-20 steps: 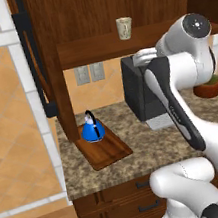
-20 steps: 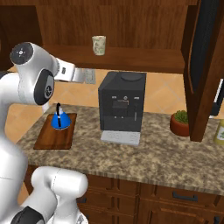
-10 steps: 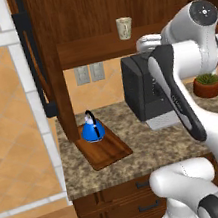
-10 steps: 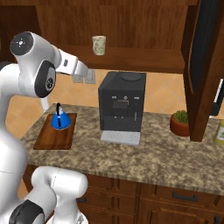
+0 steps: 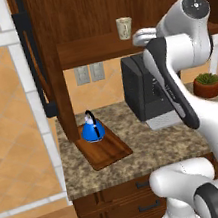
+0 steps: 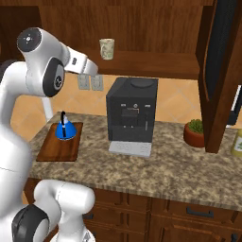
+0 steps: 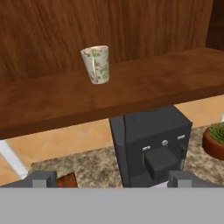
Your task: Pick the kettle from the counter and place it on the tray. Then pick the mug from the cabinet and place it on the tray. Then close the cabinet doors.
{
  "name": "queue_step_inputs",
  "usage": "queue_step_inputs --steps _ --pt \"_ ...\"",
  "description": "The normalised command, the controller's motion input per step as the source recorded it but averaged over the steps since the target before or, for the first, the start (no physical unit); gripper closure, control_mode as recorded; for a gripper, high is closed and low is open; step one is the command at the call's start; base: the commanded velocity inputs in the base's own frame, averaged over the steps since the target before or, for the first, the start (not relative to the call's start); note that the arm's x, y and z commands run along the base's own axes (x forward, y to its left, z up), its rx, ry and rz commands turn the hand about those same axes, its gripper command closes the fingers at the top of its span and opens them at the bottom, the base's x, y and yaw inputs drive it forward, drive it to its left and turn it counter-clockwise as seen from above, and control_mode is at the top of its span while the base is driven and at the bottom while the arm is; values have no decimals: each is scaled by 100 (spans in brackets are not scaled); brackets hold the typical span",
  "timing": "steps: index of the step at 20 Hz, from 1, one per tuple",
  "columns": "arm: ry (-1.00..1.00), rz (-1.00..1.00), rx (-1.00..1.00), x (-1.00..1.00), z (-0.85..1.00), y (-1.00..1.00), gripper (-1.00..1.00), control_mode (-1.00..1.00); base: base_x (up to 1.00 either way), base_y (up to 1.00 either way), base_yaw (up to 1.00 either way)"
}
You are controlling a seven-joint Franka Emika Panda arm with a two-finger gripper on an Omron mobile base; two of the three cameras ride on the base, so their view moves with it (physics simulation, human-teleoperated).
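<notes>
Risen since a second ago, the hand (image 7: 109, 179) now faces the one cream mottled mug (image 7: 96, 64), fingers spread, holding nothing. That mug stands alone on the dark wooden cabinet (image 6: 156, 64) shelf, above one black coffee machine (image 6: 131, 111). One small blue kettle (image 5: 92, 129) sits on the reddish-brown wooden tray (image 5: 108, 152) on the speckled granite worktop (image 6: 179, 168), far from a potted plant (image 6: 194, 133).
</notes>
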Motion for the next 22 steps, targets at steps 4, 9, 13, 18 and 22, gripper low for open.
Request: queue_step_inputs --steps 4,9,13,18,22 --pt "0 0 0 45 0 0 -100 -100 0 0 0" --pt "1 0 0 49 0 0 -100 -100 0 0 0" --pt "1 0 0 47 0 -1 -100 -100 0 0 0" --pt "0 0 0 46 0 -1 -100 -100 0 0 0" --pt "2 0 0 51 0 -1 -100 -100 0 0 0"
